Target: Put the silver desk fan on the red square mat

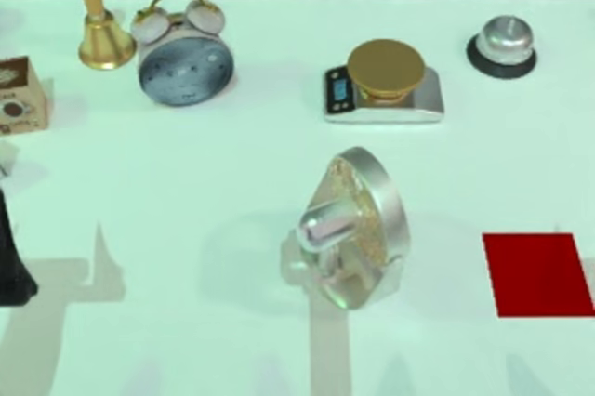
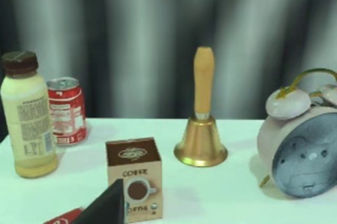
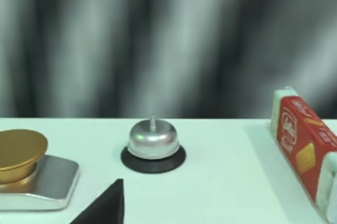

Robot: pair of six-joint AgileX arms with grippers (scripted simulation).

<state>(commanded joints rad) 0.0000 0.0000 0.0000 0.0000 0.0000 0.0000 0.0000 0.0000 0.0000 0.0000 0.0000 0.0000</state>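
The silver desk fan stands in the middle of the table in the top view, its chrome ring edge-on and its stubby motor housing pointing left. The red square mat lies flat at the table's right edge, apart from the fan and bare. My left gripper is parked at the far left edge, far from the fan; one dark finger shows in the left wrist view, open on nothing. My right gripper is out of the top view; one finger shows in its wrist view, open and empty.
Along the back stand a brass hand bell, an alarm clock, a silver scale and a dome bell. A coffee box, a bottle and a can sit far left. A biscuit pack lies far right.
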